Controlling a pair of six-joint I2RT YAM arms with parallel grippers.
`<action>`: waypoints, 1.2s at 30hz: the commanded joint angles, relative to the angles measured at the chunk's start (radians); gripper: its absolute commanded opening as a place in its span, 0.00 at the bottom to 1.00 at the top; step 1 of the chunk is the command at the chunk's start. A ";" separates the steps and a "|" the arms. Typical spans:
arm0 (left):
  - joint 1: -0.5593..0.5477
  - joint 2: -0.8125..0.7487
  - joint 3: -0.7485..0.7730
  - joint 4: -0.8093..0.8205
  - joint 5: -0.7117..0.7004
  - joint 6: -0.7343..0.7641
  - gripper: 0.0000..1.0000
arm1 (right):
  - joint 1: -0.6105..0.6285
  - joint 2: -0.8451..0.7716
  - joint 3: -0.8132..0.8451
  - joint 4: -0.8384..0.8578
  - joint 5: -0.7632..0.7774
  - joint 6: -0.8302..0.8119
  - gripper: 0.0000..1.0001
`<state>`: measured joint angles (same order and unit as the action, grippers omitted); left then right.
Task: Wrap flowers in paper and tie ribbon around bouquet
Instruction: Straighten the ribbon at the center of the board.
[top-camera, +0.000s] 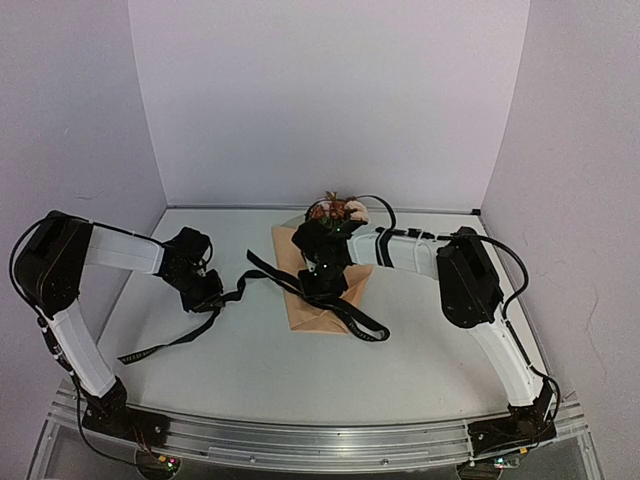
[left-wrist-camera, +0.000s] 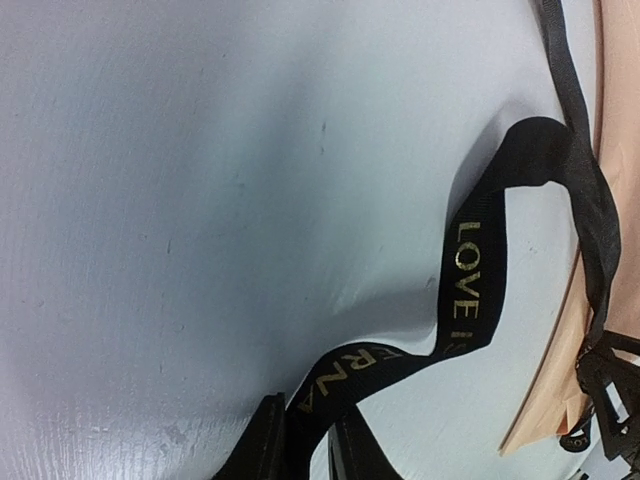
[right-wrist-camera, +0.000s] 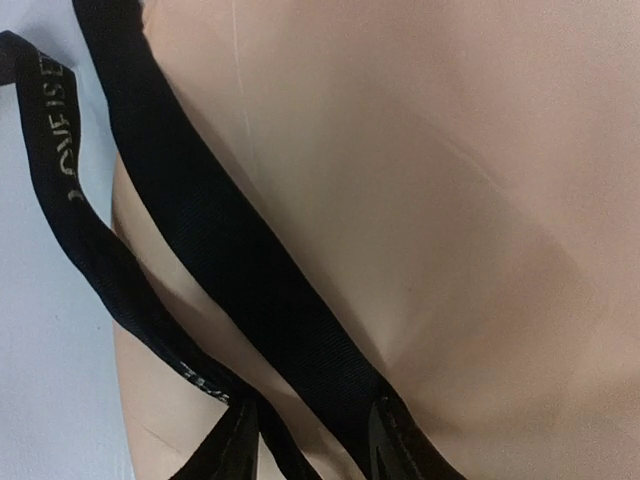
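Ribbon (top-camera: 360, 325) is soft, slick satin, light and limp. It will likely slide and twist unless pinched flat across its width, close to the bouquet (top-camera: 312, 315) where the knot must form. The bouquet itself looks easily creased, and the flowers (top-camera: 345, 210) at its far end look fragile. From above, the ribbon crosses the bouquet and trails off to its left over the surface (top-camera: 260, 380). The left arm, elbow folded outward, has the left tool (top-camera: 207, 297) low at that trailing strand, left of the bouquet. The right arm reaches in with the right tool (top-camera: 325, 283) pointing down over the bouquet. In the left wrist view, fingers (left-wrist-camera: 262, 445) flank the ribbon closely; whether they pinch it I cannot tell. In the right wrist view, the jaws stand apart, straddling a ribbon band lying on the bouquet.
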<state>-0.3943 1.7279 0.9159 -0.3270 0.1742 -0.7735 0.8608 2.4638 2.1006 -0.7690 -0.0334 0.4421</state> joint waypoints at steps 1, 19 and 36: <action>-0.003 -0.068 -0.014 -0.025 -0.038 0.006 0.14 | 0.007 -0.008 0.040 -0.026 0.033 0.029 0.32; 0.024 -0.113 0.020 -0.061 -0.083 0.117 0.00 | 0.006 -0.423 -0.285 -0.002 0.203 0.106 0.00; 0.103 -0.239 -0.001 -0.152 -0.291 0.091 0.00 | 0.096 -0.691 -0.766 0.196 0.089 0.123 0.62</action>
<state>-0.3357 1.5576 0.9268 -0.4545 -0.0466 -0.6634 0.9815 1.7555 1.2919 -0.6136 -0.0282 0.5865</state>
